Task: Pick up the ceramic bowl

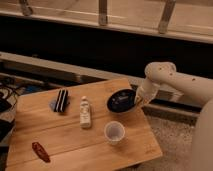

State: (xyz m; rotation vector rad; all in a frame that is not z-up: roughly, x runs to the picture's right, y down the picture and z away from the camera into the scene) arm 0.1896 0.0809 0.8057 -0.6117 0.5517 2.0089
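Note:
The ceramic bowl is shallow, round and glossy black with faint light specks inside. It is at the right rear of the wooden table, tilted, with its right edge raised off the wood. My gripper comes down from the white arm on the right and is shut on the bowl's right rim. The small white cup stands upright in front of the bowl, apart from it.
A small white bottle stands mid-table. A black ribbed object sits at the left rear, and a reddish-brown object at the front left corner. Cables lie left of the table. A dark wall with railing posts runs behind.

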